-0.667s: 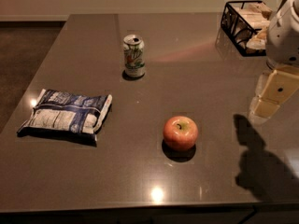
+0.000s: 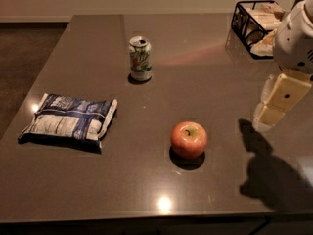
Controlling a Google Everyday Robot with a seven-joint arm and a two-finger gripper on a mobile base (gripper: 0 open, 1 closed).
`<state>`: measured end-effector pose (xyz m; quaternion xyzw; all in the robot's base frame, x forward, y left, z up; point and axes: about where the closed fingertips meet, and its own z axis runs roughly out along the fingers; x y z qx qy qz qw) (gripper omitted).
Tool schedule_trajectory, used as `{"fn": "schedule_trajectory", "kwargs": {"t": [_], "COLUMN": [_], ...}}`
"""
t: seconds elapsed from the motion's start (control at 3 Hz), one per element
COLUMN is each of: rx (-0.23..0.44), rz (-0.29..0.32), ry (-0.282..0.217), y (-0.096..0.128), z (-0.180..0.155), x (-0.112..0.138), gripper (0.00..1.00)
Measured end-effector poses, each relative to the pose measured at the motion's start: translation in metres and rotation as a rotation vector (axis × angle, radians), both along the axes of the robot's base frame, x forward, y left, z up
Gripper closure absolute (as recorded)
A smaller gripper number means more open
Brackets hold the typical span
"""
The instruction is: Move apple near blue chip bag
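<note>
Apple (image 2: 189,139): camera view; sat on table (image 2: 205,72), stem up, not touched by anything.
Blue chip bag (image 2: 71,119): laid flat, well left of apple.
Gripper (image 2: 264,118): held right of apple, apart from it; released or clenched cannot be told.
Handling (judged): apple firm, some weight, skin shiny & slick, rolls if nudged; best taken across widest part, from above.
Soda can (image 2: 140,58): upright, behind-left of apple; contents not seen.
Wire basket (image 2: 238,21): far behind-right of apple; pale packets inside, type unclear.

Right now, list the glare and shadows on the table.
Camera view: bright glare spot on the table near its front edge, a smaller one left of the blue chip bag; the apple casts a dark shadow toward the camera; the gripper, hovering at right, throws a large shadow.
</note>
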<state>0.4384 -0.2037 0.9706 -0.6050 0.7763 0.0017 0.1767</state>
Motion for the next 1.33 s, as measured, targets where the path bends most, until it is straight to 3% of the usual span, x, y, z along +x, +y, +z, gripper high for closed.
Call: {"fn": "schedule_trajectory", "kwargs": {"t": [0.67, 1.33], "rx": [0.185, 0.184], "rz": [0.138, 0.223], "ry": [0.027, 0.049], "y": [0.069, 0.107], "z": [-0.039, -0.093], "x": [-0.02, -0.036], "gripper": [0.0, 0.0]}}
